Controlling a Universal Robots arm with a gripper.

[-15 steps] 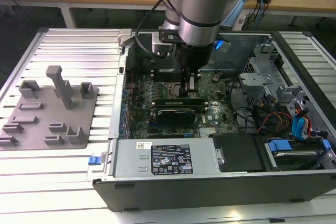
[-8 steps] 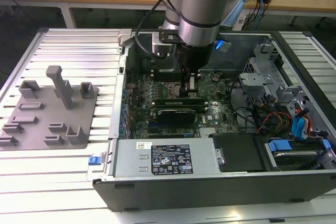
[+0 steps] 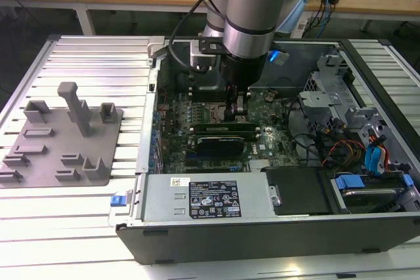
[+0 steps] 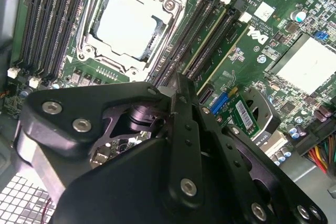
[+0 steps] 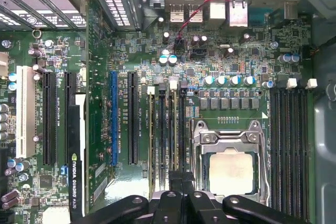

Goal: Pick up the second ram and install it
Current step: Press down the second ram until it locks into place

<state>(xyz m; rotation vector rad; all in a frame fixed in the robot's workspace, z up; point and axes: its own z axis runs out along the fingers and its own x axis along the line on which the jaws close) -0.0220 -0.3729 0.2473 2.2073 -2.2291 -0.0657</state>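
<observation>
Pressing down inside the computer case (image 3: 367, 90), the gripper (image 3: 234, 111) stands over the memory slots (image 5: 165, 129) beside the processor socket (image 5: 229, 161); its fingers are shut. The second ram (image 5: 151, 140) appears slotted; seating demands straight, even pressure

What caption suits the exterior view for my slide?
Robot gripper lowered inside the open computer case, over the motherboard's memory slots.

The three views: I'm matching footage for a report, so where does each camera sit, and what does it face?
Exterior view: off the arm, above the open computer case, facing the motherboard; the arm and gripper show.
First wrist view: on the arm, facing the motherboard; the gripper's black body shows.
Second wrist view: on the arm, angled past the gripper.
Both wrist views share the processor socket.
</observation>
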